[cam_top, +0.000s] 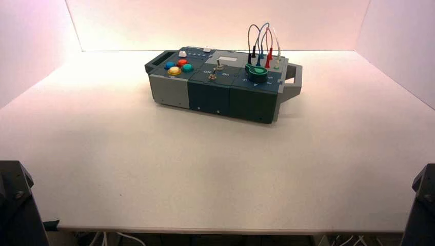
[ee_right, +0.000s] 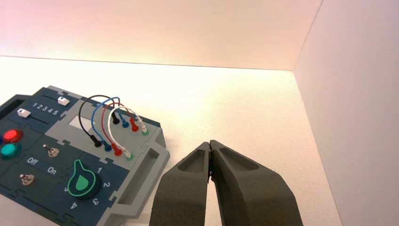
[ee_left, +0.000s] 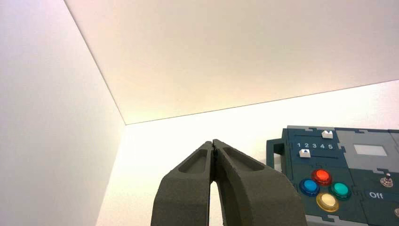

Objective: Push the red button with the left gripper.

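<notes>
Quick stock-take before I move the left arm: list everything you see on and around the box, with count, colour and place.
Control box: one, grey and dark teal, far centre of the white table.
Round domed push buttons: four, box's left end; red button, blue button, yellow button, green button.
Slider caps: two, white, behind the buttons.
Toggle switches: two, metal, box's middle.
Rotary knob: one, green, box's right part.
Wires with banana plugs: four, black, blue, red, white, behind the knob.
Left gripper: black, fingers together, short of the box.
Right gripper: black, fingers together, short of the box.
</notes>
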You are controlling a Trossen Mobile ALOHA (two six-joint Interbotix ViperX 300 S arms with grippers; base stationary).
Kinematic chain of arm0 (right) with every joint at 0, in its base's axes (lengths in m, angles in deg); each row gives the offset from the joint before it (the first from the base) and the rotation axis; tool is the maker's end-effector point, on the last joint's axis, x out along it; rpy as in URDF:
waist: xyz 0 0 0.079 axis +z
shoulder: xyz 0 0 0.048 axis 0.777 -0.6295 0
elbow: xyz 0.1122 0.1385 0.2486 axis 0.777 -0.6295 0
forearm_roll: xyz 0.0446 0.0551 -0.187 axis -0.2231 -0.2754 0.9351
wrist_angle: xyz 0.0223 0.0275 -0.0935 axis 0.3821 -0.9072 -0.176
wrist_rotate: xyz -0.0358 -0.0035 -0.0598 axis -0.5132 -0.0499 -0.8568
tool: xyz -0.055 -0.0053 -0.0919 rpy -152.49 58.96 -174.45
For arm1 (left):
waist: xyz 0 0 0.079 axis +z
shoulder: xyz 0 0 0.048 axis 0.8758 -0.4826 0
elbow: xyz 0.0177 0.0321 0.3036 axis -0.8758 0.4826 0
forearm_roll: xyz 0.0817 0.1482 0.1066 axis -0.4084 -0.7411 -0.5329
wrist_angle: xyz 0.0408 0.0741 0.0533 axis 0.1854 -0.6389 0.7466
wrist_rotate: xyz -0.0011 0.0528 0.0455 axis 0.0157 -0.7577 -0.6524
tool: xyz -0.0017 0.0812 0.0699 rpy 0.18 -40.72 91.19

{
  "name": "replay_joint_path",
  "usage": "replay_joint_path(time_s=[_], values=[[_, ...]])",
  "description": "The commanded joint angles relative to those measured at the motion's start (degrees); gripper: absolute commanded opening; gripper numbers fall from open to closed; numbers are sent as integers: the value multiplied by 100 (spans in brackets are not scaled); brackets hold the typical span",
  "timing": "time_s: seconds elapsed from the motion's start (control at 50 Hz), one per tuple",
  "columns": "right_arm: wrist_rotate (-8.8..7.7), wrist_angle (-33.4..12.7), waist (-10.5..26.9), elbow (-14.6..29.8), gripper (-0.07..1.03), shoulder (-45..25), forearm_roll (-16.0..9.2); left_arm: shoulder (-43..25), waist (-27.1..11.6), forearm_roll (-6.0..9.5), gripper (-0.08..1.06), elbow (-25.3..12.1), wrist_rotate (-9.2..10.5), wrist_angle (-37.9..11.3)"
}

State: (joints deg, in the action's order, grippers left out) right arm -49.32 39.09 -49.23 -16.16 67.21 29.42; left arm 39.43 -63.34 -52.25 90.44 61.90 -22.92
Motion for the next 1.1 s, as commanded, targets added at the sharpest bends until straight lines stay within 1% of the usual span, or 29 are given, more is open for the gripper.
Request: replay_joint_path(time_s=[0.02,0.32,0.44,0.54,0.62,0.7,0.72,0.86,0.88,0.92,1.0,1.02,1.1], values=[[9,26,9,167,-2,9,-18,9,-18,0,-3,-62,-9,18],[9,-26,26,185,-2,9,-35,0,-53,0,-3,-44,-9,-62],[9,-44,44,167,-2,0,-53,18,-105,18,-3,-70,9,-202],[9,-44,79,149,-2,-9,-88,18,-149,18,-3,-185,9,-413],[9,-79,149,141,-2,-18,-105,18,-185,18,-3,-343,9,-642],[9,-211,255,176,-2,-53,-105,-9,-220,26,-3,-466,9,-809],[9,-255,316,176,-2,-70,-105,-35,-237,26,-3,-554,9,-923],[9,-396,624,237,-2,-141,-97,-176,-325,26,-3,-853,9,-1433],[0,-457,712,264,-2,-176,-97,-211,-343,26,-3,-940,18,-1538],[0,-510,791,290,-2,-211,-97,-308,-387,26,-3,-1081,9,-1775],[0,-633,932,334,-2,-272,-97,-475,-448,26,-3,-1327,9,-2101],[0,-694,984,360,-2,-316,-105,-571,-483,26,-3,-1459,9,-2241],[0,-826,1072,387,-2,-378,-193,-809,-563,26,-3,-1749,0,-2514]])
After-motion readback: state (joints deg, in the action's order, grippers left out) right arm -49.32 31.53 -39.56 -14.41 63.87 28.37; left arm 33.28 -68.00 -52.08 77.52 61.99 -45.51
